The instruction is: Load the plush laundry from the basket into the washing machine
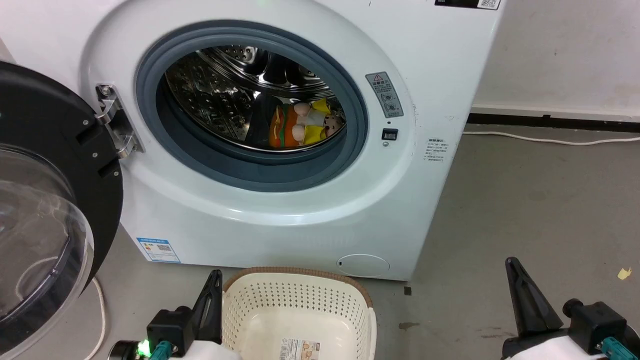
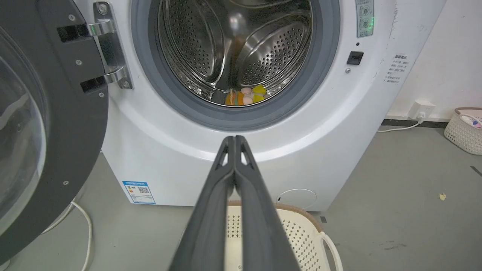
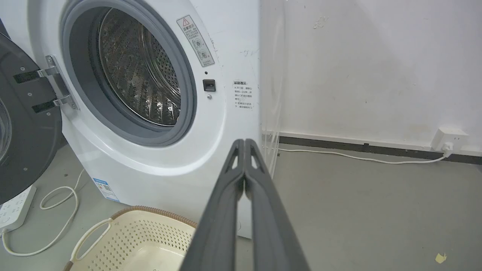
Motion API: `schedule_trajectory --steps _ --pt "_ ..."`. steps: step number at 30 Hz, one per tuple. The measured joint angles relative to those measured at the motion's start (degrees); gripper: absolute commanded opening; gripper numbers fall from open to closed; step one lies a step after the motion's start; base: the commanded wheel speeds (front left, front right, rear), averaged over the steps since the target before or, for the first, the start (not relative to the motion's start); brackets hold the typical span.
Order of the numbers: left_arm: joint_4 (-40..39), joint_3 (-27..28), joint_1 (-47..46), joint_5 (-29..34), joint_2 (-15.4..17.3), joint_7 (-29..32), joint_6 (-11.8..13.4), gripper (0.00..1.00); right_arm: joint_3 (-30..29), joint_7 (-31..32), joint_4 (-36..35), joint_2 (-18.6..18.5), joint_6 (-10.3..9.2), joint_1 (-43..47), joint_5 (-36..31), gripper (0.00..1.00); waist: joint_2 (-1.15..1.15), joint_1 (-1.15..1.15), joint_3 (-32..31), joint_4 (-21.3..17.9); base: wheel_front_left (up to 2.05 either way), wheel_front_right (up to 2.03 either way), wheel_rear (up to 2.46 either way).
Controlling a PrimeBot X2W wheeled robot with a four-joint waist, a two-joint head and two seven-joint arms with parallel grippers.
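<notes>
Dark fingers of both grippers rise from the bottom edge of the head view. The left gripper [image 1: 215, 281] sits at the lower left and the right gripper [image 1: 512, 270] at the lower right. Each pair is pressed together into a single point, and neither holds anything. Between them, just beside the left gripper, stands the basket [image 1: 300, 272]. Its cream floor is bare except for a printed label, though its near end is cut off by the frame. Beyond it is the washing machine [image 1: 280, 220], with its door [image 1: 55, 165] swung wide to the left. The plush laundry [image 1: 299, 126] lies in the bottom of the steel drum, well behind the grey ring.

From the left wrist view, the left gripper [image 2: 234, 140] has both fingers shut flat against each other and points at the washer's front below the opening. The plush laundry [image 2: 246, 97] shows as a small orange, pink and yellow bundle low in the drum. The basket [image 2: 301, 226] lies beneath the fingers. Another small basket [image 2: 465, 130] stands by the far wall.

From the right wrist view, the right gripper [image 3: 244, 145] is likewise closed on nothing and aims past the washer's right corner. The basket [image 3: 143, 233] at the lower left looks empty.

Judging by this, the loading itself looks done. Only the open door might want closing, which the task does not ask for.
</notes>
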Motion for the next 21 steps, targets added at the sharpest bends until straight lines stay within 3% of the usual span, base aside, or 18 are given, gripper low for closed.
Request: schedule_trajectory --steps 21 --pt "-1.64 1.93 -0.02 1.96 -0.83 2.48 -0.98 0.00 0.34 2.52 -0.48 0.00 0.00 -0.48 -1.03 0.00 0.00 0.00 -0.16 -0.05 0.00 0.00 0.00"
